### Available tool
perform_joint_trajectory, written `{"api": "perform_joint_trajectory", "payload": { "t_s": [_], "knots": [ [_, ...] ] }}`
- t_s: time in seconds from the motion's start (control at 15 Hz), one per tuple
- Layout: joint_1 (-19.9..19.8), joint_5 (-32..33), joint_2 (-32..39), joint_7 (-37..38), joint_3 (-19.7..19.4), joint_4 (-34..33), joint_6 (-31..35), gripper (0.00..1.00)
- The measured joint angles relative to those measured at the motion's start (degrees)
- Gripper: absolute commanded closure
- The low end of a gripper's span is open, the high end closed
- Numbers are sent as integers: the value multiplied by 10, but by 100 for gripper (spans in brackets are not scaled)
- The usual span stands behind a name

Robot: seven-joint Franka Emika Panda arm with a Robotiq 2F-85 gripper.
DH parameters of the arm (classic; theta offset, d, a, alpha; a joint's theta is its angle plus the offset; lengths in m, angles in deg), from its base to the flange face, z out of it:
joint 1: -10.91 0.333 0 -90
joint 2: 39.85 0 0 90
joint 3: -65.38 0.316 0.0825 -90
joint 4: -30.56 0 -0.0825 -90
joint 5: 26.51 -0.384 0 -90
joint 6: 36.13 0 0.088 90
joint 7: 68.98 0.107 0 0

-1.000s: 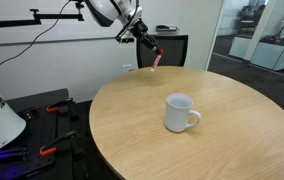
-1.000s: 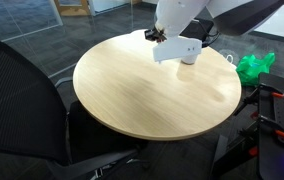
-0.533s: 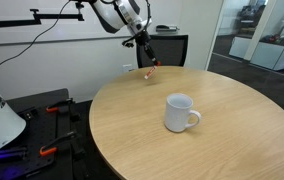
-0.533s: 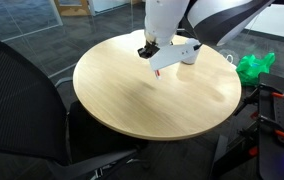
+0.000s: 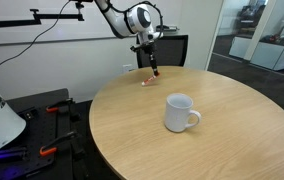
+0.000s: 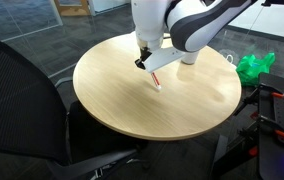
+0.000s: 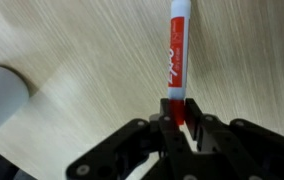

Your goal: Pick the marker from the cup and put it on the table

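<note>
The arm reaches in over the far side of the round wooden bench point(image 5: 222, 140) with the tool point(image 5: 153, 68) pointing down. The tool is pinching the marker point(image 5: 148, 77), which sticks out below it at a slant. In the wrist view the two dark fingers point(image 7: 158, 128) of the tool point(image 7: 179, 116) are pressed in on one end of the marker point(image 7: 177, 55). Its red body with printed lettering runs away from them to a whitish tip, over the light wood grain of the bench point(image 7: 72, 40).

In an exterior view the marker point(image 6: 156, 79) hangs tilted from the tool point(image 6: 144, 63), whitish end lowest and right down at the bench point(image 6: 122, 105); whether it touches the wood I cannot tell.

The white mug point(image 5: 180, 113) stands upright nearer the middle of the bench, handle to one side, well apart from the tool and marker. A blurred white shape point(image 7: 2, 95) sits at the edge of the wrist view; I cannot tell what it is. A black mesh chair point(image 6: 22, 95) stands just beside the bench.
</note>
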Motion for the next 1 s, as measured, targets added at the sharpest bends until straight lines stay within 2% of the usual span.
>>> {"api": "perform_joint_trajectory", "payload": {
  "t_s": [0.27,0.53,0.6,1.0],
  "knots": [
    [21,-66,28,-55,-31,-40,-2,33],
    [54,-94,42,-66,-68,-63,-4,5],
    [63,-94,42,-65,-78,-64,-4,0],
    [133,-67,35,-25,-135,-57,-4,0]
  ]
}}
